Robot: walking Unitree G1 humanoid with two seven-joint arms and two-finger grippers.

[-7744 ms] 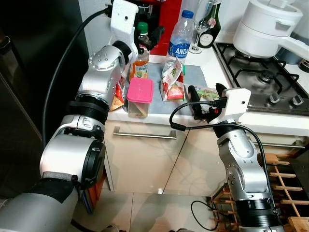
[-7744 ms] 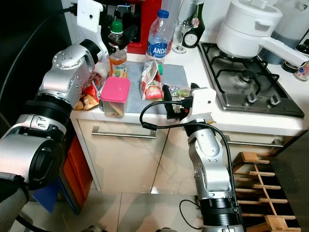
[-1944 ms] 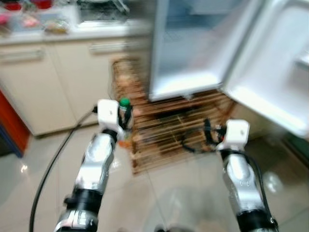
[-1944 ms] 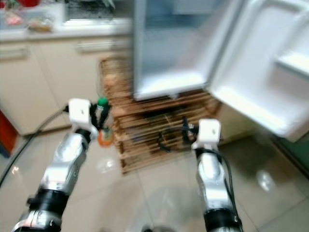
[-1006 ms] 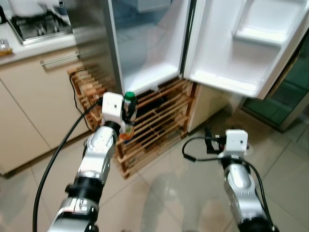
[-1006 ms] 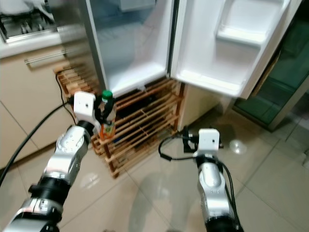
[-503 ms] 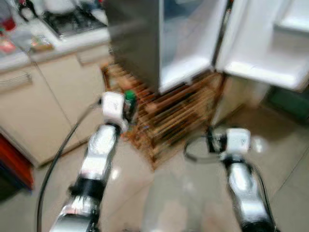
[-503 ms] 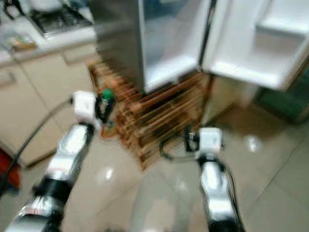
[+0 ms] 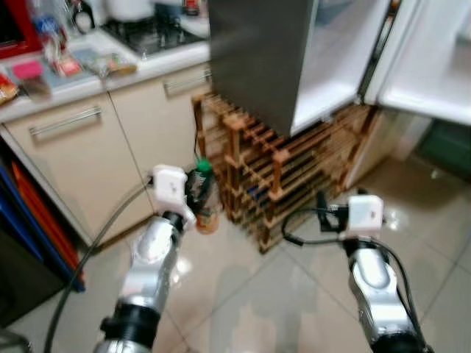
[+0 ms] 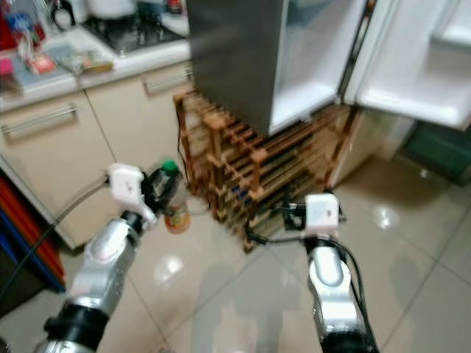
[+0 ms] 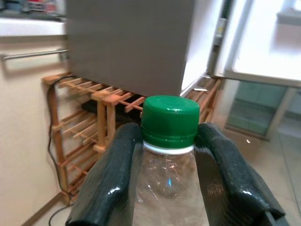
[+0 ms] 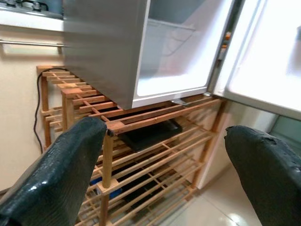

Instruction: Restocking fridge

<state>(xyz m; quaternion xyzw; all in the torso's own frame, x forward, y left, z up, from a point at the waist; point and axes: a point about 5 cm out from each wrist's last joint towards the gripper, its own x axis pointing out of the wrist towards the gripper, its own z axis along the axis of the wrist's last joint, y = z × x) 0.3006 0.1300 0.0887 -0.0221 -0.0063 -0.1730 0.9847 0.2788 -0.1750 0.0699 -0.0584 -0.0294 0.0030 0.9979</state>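
My left gripper [image 9: 197, 188] is shut on a clear juice bottle [image 9: 205, 208] with a green cap [image 11: 170, 119] and orange drink in its base. It holds the bottle upright by the neck, low over the floor in front of me. Black fingers [image 11: 111, 175] press on both sides just under the cap. The fridge [image 9: 257, 59] stands ahead to the right with its door [image 9: 434, 70] swung open, showing a white interior [image 12: 167, 52]. My right gripper [image 12: 164, 165] is open and holds nothing, pointing at the fridge's lower edge.
A wooden slatted rack [image 9: 283, 173] stands under and in front of the fridge. A beige cabinet with a counter [image 9: 70, 73] carrying food items and a gas hob [image 9: 151, 33] is at the left. Glossy tiled floor [image 9: 257, 294] lies between me and the rack.
The whole view has swung, so the counter now shows at the left and the fridge sits further right. The bottle stays held in my left gripper; my right gripper stays open.
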